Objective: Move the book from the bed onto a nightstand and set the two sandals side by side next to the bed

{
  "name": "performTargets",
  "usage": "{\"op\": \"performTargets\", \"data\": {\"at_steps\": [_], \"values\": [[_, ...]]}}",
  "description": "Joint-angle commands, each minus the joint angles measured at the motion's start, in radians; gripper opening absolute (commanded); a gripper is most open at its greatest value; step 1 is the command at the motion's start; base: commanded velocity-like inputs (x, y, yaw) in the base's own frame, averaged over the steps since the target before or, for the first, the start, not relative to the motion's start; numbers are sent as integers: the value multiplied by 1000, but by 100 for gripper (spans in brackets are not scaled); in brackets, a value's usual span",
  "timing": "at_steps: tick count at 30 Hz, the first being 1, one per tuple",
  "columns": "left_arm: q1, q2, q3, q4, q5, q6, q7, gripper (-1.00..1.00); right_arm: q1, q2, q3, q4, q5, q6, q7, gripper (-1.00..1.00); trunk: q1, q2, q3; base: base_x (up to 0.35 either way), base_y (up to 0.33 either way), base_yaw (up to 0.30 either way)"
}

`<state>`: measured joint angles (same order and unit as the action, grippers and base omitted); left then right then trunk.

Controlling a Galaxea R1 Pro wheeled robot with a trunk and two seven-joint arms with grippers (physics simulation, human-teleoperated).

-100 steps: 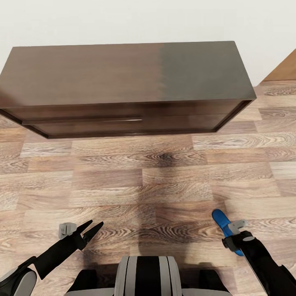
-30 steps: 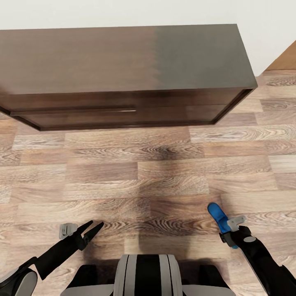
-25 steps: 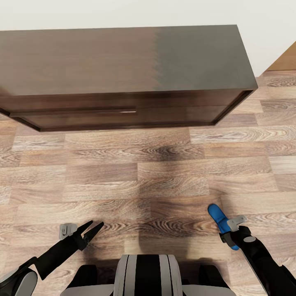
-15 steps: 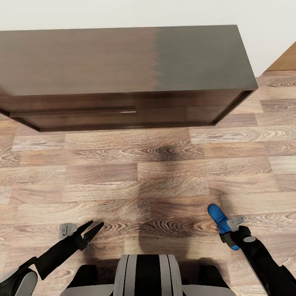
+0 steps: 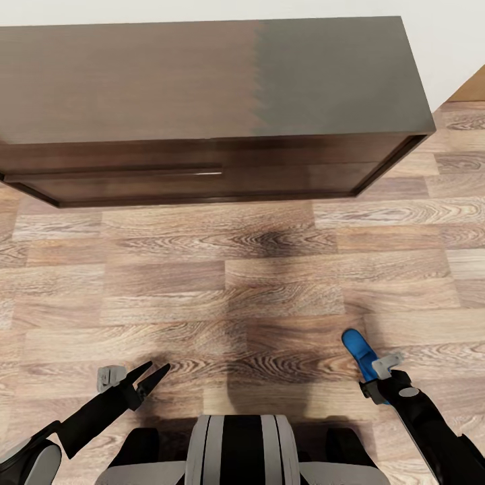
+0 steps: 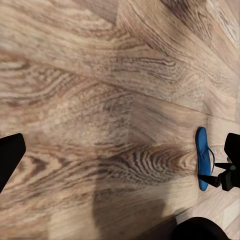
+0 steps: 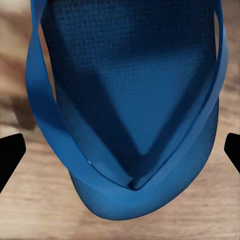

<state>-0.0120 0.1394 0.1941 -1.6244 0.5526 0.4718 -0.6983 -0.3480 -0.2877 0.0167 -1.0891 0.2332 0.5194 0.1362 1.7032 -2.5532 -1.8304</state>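
one long dark wood drawer cabinet takes the upper half of the head view, standing against a pale wall, its drawer front facing the camera. below it the wood plank floor runs to the bottom of the frame, with the robot's trunk at bottom centre.

at lower left of the head view the left gripper hangs over bare floor with its two dark fingers parted and nothing between them. at lower right the right gripper is open over one blue sandal, which sticks out past it toward the cabinet. the right wrist view shows the sandal up close, sole and straps across most of the frame; the left wrist view catches it small at the right edge, flat on the floor.

as a judgement: one sandal is still on the floor, not yet picked up. the second sandal, the book, the bed and the nightstand are not in these frames, so their state cannot be told; by what is visible, carrying this sandal to the bedside, pairing it with the other, and moving the book all look like work left to do.
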Motion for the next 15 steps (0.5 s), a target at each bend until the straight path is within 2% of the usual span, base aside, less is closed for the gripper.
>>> {"op": "performTargets", "data": {"at_steps": [1, 12, 13, 15], "values": [[0, 0, 1, 0, 7, 8, -1, 100, 0, -1, 1, -2, 11, 5, 6, 100, 0, 0, 0, 0, 0, 0], [0, 0, 1, 0, 7, 8, -1, 100, 0, -1, 0, -2, 10, 5, 6, 100, 0, 0, 0, 0, 0, 0], [0, 0, 1, 0, 7, 8, -1, 100, 0, -1, 0, -2, 10, 5, 6, -100, 0, 0, 0, 0, 0, 0], [0, 0, 1, 0, 7, 8, -1, 100, 0, -1, 0, -2, 10, 5, 6, -100, 0, 0, 0, 0, 0, 0]]}}
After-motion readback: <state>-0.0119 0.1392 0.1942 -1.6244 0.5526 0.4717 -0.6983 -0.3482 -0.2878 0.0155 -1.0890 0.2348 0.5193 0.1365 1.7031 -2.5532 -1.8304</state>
